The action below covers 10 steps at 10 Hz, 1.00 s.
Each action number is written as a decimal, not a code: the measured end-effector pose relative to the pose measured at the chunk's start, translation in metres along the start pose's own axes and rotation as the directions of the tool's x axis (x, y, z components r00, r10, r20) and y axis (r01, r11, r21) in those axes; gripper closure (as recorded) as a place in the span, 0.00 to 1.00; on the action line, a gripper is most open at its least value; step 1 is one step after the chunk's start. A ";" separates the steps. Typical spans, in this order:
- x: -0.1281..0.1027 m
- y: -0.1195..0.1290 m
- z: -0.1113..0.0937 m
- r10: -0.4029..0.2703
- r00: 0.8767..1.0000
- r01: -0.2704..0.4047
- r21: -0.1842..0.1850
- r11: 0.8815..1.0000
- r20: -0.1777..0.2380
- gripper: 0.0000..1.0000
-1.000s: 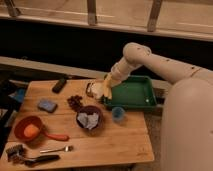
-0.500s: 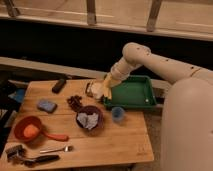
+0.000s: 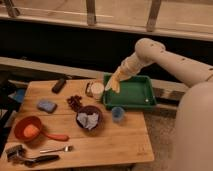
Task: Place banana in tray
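Change: slight; arm moves up and sideways.
End effector point(image 3: 114, 82): closed at tray's point(image 3: 131, 94) left rim on something pale yellow, apparently the banana point(image 3: 115, 85).
Handling: light, soft, bruisable; hold mid-length.

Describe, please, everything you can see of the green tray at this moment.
The bright green rectangular plastic tray has a raised rim and a flat floor. It sits level at the far right corner of the wooden table, partly overhanging the edge. The robot's yellowish tool hangs shut over its left rim. A small pale speck lies near its right corner.
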State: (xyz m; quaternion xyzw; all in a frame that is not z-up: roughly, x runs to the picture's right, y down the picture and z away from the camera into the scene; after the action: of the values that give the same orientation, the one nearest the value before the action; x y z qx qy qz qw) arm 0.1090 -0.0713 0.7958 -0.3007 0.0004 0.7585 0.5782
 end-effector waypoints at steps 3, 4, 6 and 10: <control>-0.033 -0.055 -0.019 0.102 0.994 -0.100 -0.049 0.994 0.035 0.96; -0.038 -0.065 -0.020 0.114 0.993 -0.112 -0.068 0.991 0.031 0.96; -0.041 -0.073 -0.022 0.123 0.992 -0.121 -0.077 0.990 0.031 0.96; -0.041 -0.072 -0.020 0.121 0.992 -0.119 -0.077 0.990 0.029 0.96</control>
State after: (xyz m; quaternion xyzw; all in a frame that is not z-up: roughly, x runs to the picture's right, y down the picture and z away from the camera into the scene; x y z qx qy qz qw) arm 0.1872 -0.0903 0.8227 -0.3088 -0.0198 0.7963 0.5197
